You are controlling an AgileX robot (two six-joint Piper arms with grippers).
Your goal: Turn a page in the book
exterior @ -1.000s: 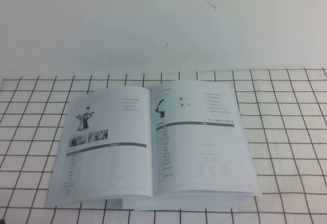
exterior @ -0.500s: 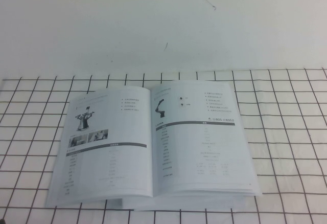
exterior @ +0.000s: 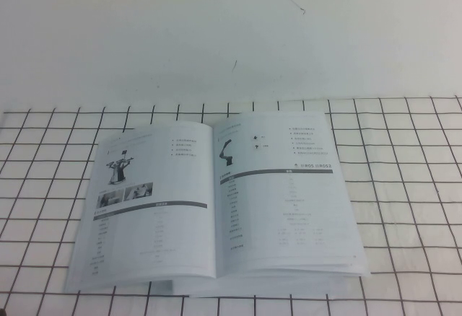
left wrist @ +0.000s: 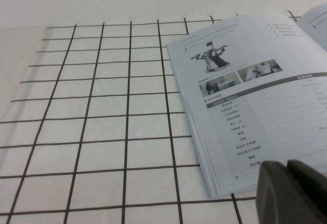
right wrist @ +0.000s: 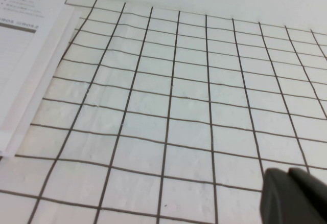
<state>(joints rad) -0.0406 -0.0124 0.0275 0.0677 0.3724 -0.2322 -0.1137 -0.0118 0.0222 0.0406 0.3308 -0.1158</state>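
Note:
The book lies open and flat on the grid cloth in the middle of the high view. Its right-hand page shows a small black robot arm, a grey bar and tables. The left-hand leaf shows a robot on a stand and small photos. Neither gripper shows in the high view. My left gripper is shut and empty, well above the table, in front of the book's near left corner. My right gripper is shut and empty over bare cloth, well right of the book's right edge.
A white cloth with a black grid covers the table around the book. Behind it lies a plain white surface with a few thin dark marks.
The print on the right-hand page has shifted very slightly up; the book and both grippers have otherwise stayed put.

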